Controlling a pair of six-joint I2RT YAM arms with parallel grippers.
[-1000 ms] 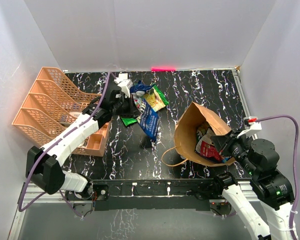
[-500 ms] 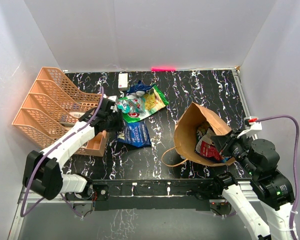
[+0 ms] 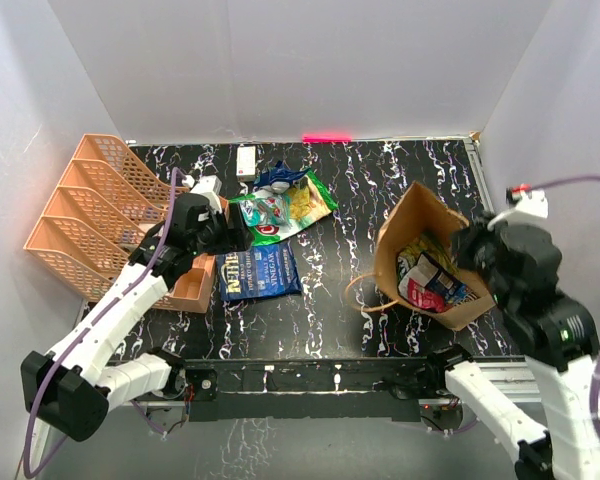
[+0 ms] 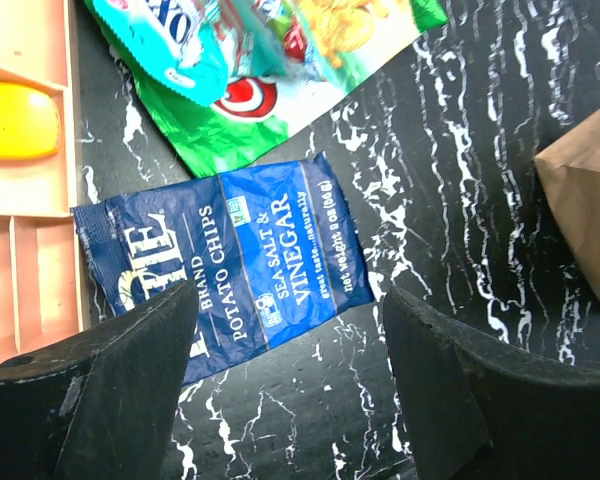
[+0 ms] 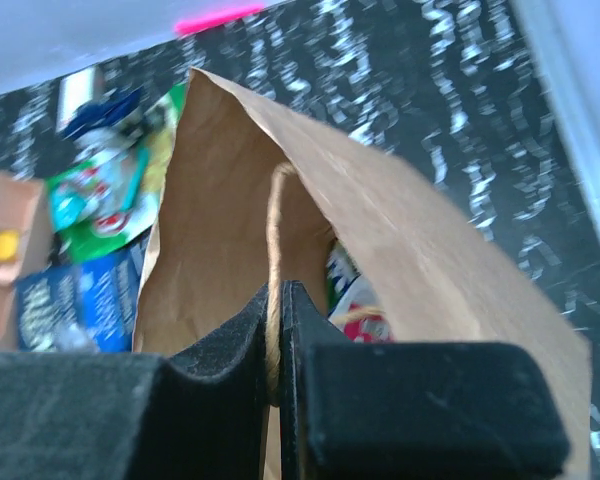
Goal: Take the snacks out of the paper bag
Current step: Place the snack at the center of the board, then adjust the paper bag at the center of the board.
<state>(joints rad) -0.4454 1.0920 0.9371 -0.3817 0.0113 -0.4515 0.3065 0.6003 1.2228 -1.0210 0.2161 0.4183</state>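
Observation:
The brown paper bag point(image 3: 412, 217) lies tipped at the right, mouth facing up, with snacks point(image 3: 432, 282) still inside. My right gripper point(image 3: 472, 246) is shut on its twisted paper handle point(image 5: 273, 250), and the bag wall point(image 5: 400, 225) rises just beyond the jaws. On the table lie a dark blue chip packet point(image 3: 258, 272), a green chip bag with a red logo point(image 3: 270, 222) and a teal pouch point(image 3: 306, 197). My left gripper point(image 3: 235, 232) hangs open over the blue packet point(image 4: 230, 280) with nothing between its fingers.
An orange mesh organiser point(image 3: 90, 210) stands at the left, close beside my left arm. A small white box point(image 3: 246, 160) lies at the back. The bag's second handle loop point(image 3: 362, 292) trails onto the table. White walls close in three sides.
My left gripper opened and let the dark blue packet drop flat onto the table, then drew back left. My right arm rose with the handle and pulled the bag rightward.

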